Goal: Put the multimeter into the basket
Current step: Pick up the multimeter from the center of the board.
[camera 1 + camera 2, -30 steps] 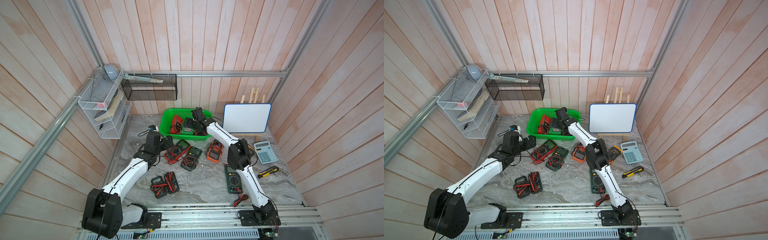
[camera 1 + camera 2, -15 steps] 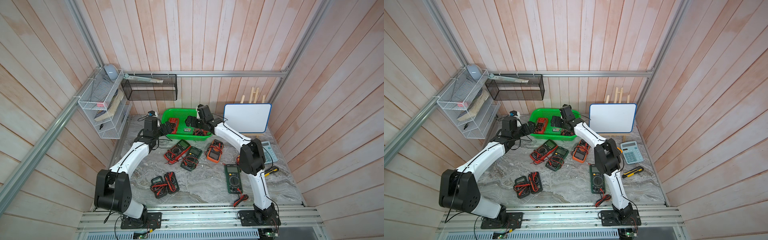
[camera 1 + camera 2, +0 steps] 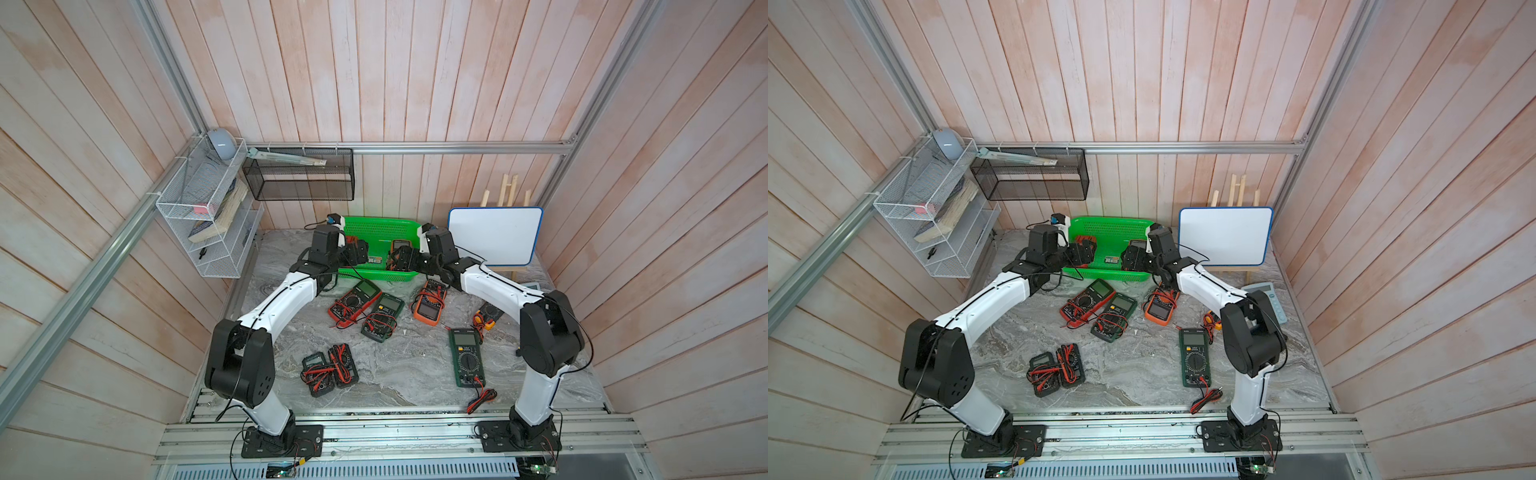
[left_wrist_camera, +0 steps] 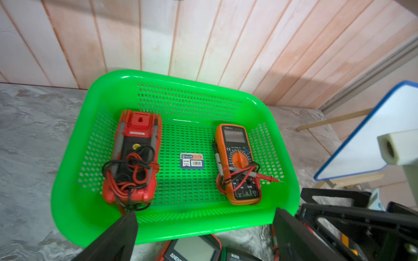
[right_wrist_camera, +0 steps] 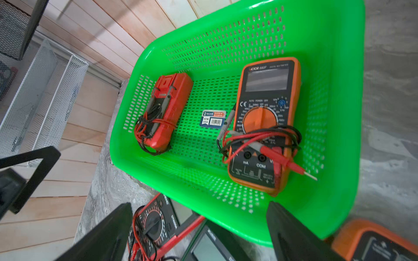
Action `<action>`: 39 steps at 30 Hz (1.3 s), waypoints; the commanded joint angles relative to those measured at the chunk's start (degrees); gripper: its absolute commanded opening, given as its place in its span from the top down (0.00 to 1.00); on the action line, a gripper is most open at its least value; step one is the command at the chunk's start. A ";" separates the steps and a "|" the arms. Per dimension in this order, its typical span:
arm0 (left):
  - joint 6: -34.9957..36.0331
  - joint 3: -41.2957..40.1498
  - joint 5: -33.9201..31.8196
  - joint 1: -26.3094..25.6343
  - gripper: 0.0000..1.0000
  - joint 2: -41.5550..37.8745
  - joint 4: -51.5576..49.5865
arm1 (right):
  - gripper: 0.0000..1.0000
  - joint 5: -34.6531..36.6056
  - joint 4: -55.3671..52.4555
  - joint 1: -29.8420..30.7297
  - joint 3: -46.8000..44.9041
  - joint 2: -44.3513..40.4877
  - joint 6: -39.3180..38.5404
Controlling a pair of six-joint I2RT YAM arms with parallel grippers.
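The green basket point(image 3: 382, 224) point(image 3: 1108, 226) stands at the back of the table. Inside it lie a red multimeter point(image 4: 133, 158) point(image 5: 165, 113), face down with its leads bundled, and an orange multimeter point(image 4: 237, 162) point(image 5: 264, 126), face up. My left gripper point(image 3: 357, 253) point(image 4: 205, 213) hangs open over the basket's front left rim. My right gripper point(image 3: 401, 259) point(image 5: 199, 204) hangs open over the front right rim. Neither holds anything. In front of the basket lie a red multimeter point(image 3: 355, 303), a green one point(image 3: 382, 318) and an orange one point(image 3: 428, 301).
Nearer the front lie a dark green multimeter point(image 3: 467, 357), two small black ones point(image 3: 330, 370) and a yellow clamp meter point(image 3: 488, 318). A whiteboard point(image 3: 494, 235) leans at the back right with a calculator point(image 3: 1266, 299) below it. A wire rack point(image 3: 208, 212) and black mesh bin point(image 3: 299, 174) hang on the walls.
My left gripper has swung from the table's left side up to the basket's front left rim. The right gripper drew back toward the front rim while its elbow swung out right.
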 commanded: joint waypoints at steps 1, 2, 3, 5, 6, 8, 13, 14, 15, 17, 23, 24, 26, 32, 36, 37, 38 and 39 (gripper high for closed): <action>1.17 -3.34 -0.88 -1.83 0.00 -3.65 -2.03 | 0.02 -0.37 4.10 -0.60 -4.07 -5.20 0.78; 0.95 -4.78 -1.04 -2.73 0.00 -4.72 -1.86 | 0.02 -0.21 4.32 -0.56 -5.80 -6.45 0.79; 0.62 -5.94 -1.23 -3.47 0.00 -5.70 -1.98 | 0.02 0.04 4.46 -0.58 -7.16 -7.67 0.79; -0.07 -8.08 -2.08 -5.20 0.00 -7.71 -2.70 | 0.02 0.30 4.53 -0.61 -9.71 -9.70 0.88; -0.40 -9.15 -2.60 -6.18 0.00 -8.64 -3.17 | 0.02 0.24 4.48 -0.70 -10.97 -10.69 0.97; -1.37 -10.93 -3.71 -8.05 0.00 -10.24 -3.74 | 0.02 0.37 4.33 -0.71 -13.35 -12.44 0.97; -2.72 -11.22 -6.64 -14.13 0.00 -9.11 -4.27 | 0.02 2.22 3.32 -2.20 -20.35 -16.71 2.47; -2.88 -10.68 -7.82 -15.42 0.00 -8.20 -4.12 | 0.02 2.18 3.19 -2.86 -21.70 -17.57 2.99; -3.01 -10.14 -9.23 -16.86 0.01 -7.00 -3.72 | 0.02 2.17 3.39 -3.64 -23.36 -18.60 3.47; -3.35 -8.80 -11.59 -19.29 0.00 -4.25 -2.96 | 0.02 1.96 3.25 -5.41 -25.86 -20.61 4.81; -2.67 -2.70 -13.08 -24.46 0.00 4.47 -1.55 | 0.02 3.49 -0.81 -10.20 -31.10 -27.06 5.22; -2.58 -1.40 -13.06 -25.20 0.00 5.78 -1.53 | 0.02 3.49 -1.64 -11.16 -31.83 -28.20 4.91; -2.36 0.95 -13.32 -26.42 0.01 8.05 -1.86 | 0.02 3.81 -3.18 -12.97 -33.15 -29.94 4.57; -0.43 7.37 -13.12 -29.29 0.00 13.96 -3.56 | 0.02 2.92 -5.69 -19.15 -37.05 -33.88 3.70; 1.17 11.43 -13.97 -31.10 0.00 17.93 -6.54 | 0.02 2.26 -6.49 -21.87 -38.57 -35.23 3.38; 1.53 12.22 -14.34 -31.58 0.00 18.83 -7.00 | 0.02 2.29 -6.60 -22.17 -38.86 -35.53 3.27; 1.77 12.83 -14.46 -31.87 0.00 19.59 -7.52 | 0.02 2.27 -6.66 -22.40 -39.08 -35.70 3.25; 1.93 13.62 -14.87 -32.23 0.00 20.55 -8.11 | 0.02 2.21 -6.77 -22.68 -39.36 -35.79 3.25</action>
